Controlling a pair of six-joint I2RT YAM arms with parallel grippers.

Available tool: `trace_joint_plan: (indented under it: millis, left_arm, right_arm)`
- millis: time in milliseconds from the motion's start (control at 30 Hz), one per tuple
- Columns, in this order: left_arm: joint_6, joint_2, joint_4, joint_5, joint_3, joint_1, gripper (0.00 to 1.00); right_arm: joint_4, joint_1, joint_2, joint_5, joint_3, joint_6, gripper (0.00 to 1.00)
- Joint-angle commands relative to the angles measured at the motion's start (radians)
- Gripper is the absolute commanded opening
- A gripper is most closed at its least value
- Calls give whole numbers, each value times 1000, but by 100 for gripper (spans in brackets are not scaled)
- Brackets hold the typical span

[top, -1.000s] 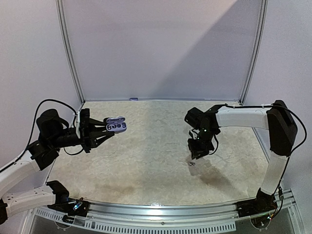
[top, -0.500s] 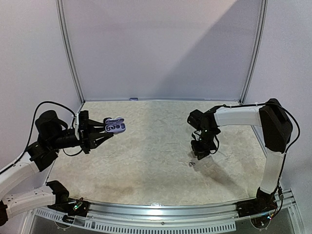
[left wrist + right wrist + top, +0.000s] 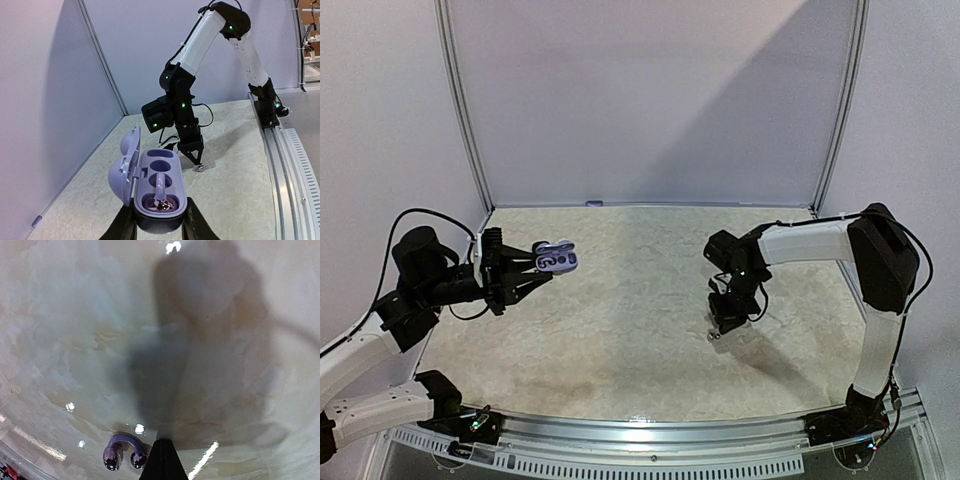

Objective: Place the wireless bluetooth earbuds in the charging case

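The right gripper [image 3: 719,327] is clenched shut on nothing, its tips pointing down at the table [image 3: 620,340], well apart from the charging case [image 3: 557,259] and on that case's right. In the right wrist view the two fingers meet in a single dark point, and the lavender earbud [image 3: 122,452], a small curved piece with two dark rounded ends, lies on the table just beside that point, not between the fingers. Whether it touches them I cannot tell. The left gripper [image 3: 157,229] grasps the lavender charging case by its lower body and holds it in the air, clear of the table. The case's lid [image 3: 125,165] stands swung open to one side. Something small and shiny sits in the case's nearest recess; the farthest recess looks bare.
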Motion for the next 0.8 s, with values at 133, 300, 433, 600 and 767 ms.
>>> trace_joint_plan:
  millis: [133,300,433,600,767]
  left_arm:
    - [10,1,-14,-7,-10,-12,0]
    - [13,3,-18,-9,-9,-12,0]
    - [18,6,-16,-8,-8,-12,0]
    - [23,8,-20,-7,-4,-12,0]
    - [30,12,-18,-6,-2,-13,0]
  right_arm:
    - [22,62,0,-105,-33,36,0]
    - [0,88,-12,-123,-33,53,0]
    - [6,108,-16,-157,-29,67,0]
    - [23,130,-12,-195,-29,81,0]
    - [81,158,-3,-250,-16,102,0]
